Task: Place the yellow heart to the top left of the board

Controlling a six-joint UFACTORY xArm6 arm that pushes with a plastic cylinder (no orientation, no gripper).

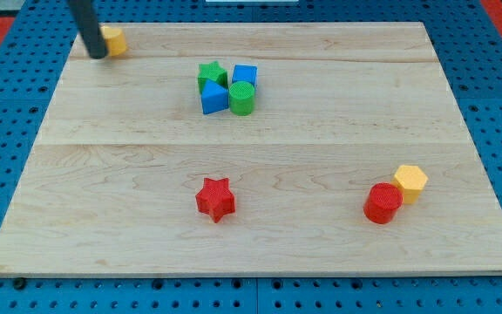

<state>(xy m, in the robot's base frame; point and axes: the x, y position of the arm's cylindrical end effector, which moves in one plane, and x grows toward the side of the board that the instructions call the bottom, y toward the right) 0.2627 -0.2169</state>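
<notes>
The yellow heart [114, 39] lies near the board's top left corner. My tip [98, 54] stands right against the heart's left side, and the rod rises up out of the view's top. The rod hides part of the heart's left edge.
A green star [210, 72], a blue cube [245, 75], a blue triangle [213, 98] and a green cylinder [241, 98] cluster at upper middle. A red star [215, 199] lies at lower middle. A red cylinder [382, 203] and a yellow hexagon [410, 182] sit at lower right. The board [260, 148] is light wood.
</notes>
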